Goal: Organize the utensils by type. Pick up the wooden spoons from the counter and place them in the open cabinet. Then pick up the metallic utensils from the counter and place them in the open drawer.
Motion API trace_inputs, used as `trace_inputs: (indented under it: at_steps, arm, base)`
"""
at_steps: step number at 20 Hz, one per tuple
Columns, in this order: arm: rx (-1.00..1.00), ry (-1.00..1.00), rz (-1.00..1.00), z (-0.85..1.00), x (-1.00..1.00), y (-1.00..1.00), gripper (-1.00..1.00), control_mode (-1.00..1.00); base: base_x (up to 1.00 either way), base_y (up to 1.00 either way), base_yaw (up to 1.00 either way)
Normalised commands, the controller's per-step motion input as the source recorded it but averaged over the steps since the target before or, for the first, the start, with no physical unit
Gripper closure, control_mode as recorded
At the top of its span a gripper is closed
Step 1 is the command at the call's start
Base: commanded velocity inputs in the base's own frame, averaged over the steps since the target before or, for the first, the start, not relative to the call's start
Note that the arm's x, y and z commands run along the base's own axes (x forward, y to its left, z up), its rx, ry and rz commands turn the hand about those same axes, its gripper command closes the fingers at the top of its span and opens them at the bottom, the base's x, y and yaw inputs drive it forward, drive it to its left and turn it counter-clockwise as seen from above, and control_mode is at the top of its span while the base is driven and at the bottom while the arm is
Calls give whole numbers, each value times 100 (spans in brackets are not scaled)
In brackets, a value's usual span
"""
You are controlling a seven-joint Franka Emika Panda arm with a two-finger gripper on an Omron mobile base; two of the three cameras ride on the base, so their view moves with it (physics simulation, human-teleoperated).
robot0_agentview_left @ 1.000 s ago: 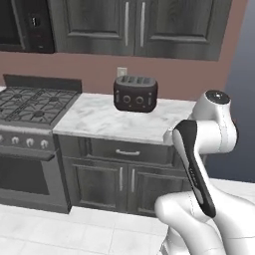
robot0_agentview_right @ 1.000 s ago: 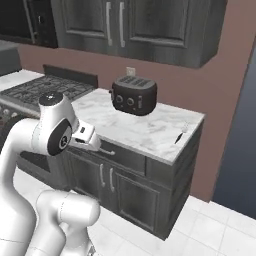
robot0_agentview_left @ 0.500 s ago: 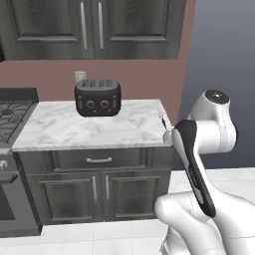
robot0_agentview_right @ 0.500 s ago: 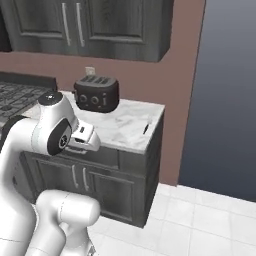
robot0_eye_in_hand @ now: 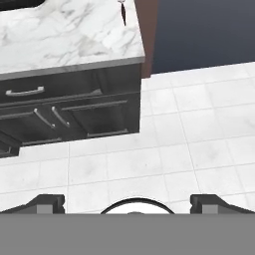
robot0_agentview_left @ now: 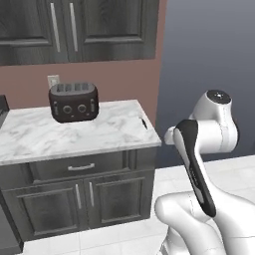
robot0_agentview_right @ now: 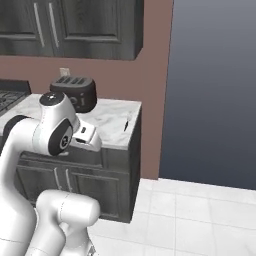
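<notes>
Gripper (robot0_eye_in_hand: 127,203) spread wide, both dark fingertips (robot0_eye_in_hand: 47,202) at the far sides of the hand view, nothing between them, nothing touched; it hangs over the white tiled floor (robot0_eye_in_hand: 199,129), aimed down. Beyond it, the dark wood-grain base cabinet (robot0_agentview_left: 79,194) with a closed drawer front (robot0_agentview_left: 82,167) and two doors. On top, the white marble counter (robot0_agentview_left: 74,132), ending at its right corner against a brown wall (robot0_agentview_left: 119,74); plain grey-blue wall (robot0_agentview_right: 215,85) to the right of that. Black toaster (robot0_agentview_left: 73,101) at the back of the counter near a wall outlet (robot0_agentview_left: 53,80). One slim dark utensil (robot0_agentview_left: 144,123) lies near the right edge of the counter, roughly front-to-back; in hand view it's at the top (robot0_eye_in_hand: 122,12), well apart from the gripper, up and slightly left of centre. Too small to tell its head type. Dark upper cabinets (robot0_agentview_left: 74,27) above, doors shut.
</notes>
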Motion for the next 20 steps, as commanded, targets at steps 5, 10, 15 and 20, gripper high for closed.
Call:
trace_inputs:
  at_steps: [5, 10, 15, 20]
  arm:
    - [0, 0, 0, 0, 0, 0, -100, 100]
    - [0, 0, 0, 0, 0, 0, -100, 100]
    - [0, 0, 0, 0, 0, 0, -100, 100]
    - [0, 0, 0, 0, 0, 0, -100, 100]
  base:
    - [9, 0, 0]
    - [87, 0, 0]
    - [100, 0, 0]
    - [68, 2, 0]
